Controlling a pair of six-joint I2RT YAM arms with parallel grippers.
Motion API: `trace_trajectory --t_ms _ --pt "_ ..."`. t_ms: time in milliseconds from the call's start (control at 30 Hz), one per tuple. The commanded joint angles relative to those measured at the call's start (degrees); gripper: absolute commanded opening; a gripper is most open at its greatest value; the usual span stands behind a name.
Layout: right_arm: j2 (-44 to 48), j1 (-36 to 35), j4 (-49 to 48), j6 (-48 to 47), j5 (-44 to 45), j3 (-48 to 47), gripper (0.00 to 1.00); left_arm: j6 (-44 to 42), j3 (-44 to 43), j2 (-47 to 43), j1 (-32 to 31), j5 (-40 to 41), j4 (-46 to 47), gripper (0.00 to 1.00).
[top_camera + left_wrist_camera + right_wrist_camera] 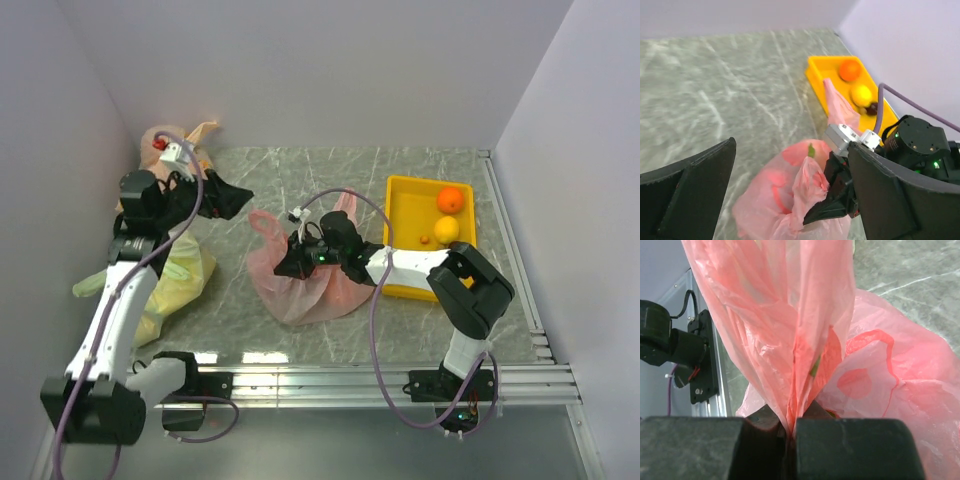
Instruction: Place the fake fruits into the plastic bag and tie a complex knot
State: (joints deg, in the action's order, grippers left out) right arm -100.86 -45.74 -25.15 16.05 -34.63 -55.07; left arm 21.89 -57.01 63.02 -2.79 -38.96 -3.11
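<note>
The right wrist cam shows the right tool (790,427) clenched on the bag (805,315), film stretched straight away from it. And the left tool (792,150) is released, wide apart.

yellow tray (405,215) and yellow-green bag (190,272) lie apart.

plastic bag (300,290): pink, translucent, crinkled, slumped at centre | handle loop (262,223): loose at 10 o'clock | orange (451,199), yellow fruit (446,230): outside, 2 o'clock
</note>
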Motion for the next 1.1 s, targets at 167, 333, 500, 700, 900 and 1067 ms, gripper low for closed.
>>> trace_trajectory --t_ms 167,333,500,700,900,1067 --pt "1.46 0.91 0.19 1.79 -6.14 -3.11 0.00 -9.67 8.13 -11.61 0.41 -8.13 -15.86 0.89" --pt "1.98 1.79 -1.74 3.01 -9.14 -3.47 0.00 -15.56 12.09 -9.68 0.33 -12.10 -15.27 0.88" --pt "1.89 1.88 -2.27 3.28 -10.10 -3.73 0.00 -11.27 18.60 -8.27 -2.56 -14.50 0.45 0.84" --pt "2.25 1.88 -2.98 2.84 -10.46 -3.12 0.00 -5.38 20.71 -3.35 -9.69 -10.35 14.96 0.75" --pt "2.86 1.88 -3.94 2.49 -10.72 -2.24 0.01 1.65 24.05 0.60 -10.05 -6.48 26.91 0.55" --pt "3.56 1.79 -5.09 2.49 -10.72 -1.97 0.02 4.99 25.11 2.28 -10.13 -5.51 30.79 0.58"
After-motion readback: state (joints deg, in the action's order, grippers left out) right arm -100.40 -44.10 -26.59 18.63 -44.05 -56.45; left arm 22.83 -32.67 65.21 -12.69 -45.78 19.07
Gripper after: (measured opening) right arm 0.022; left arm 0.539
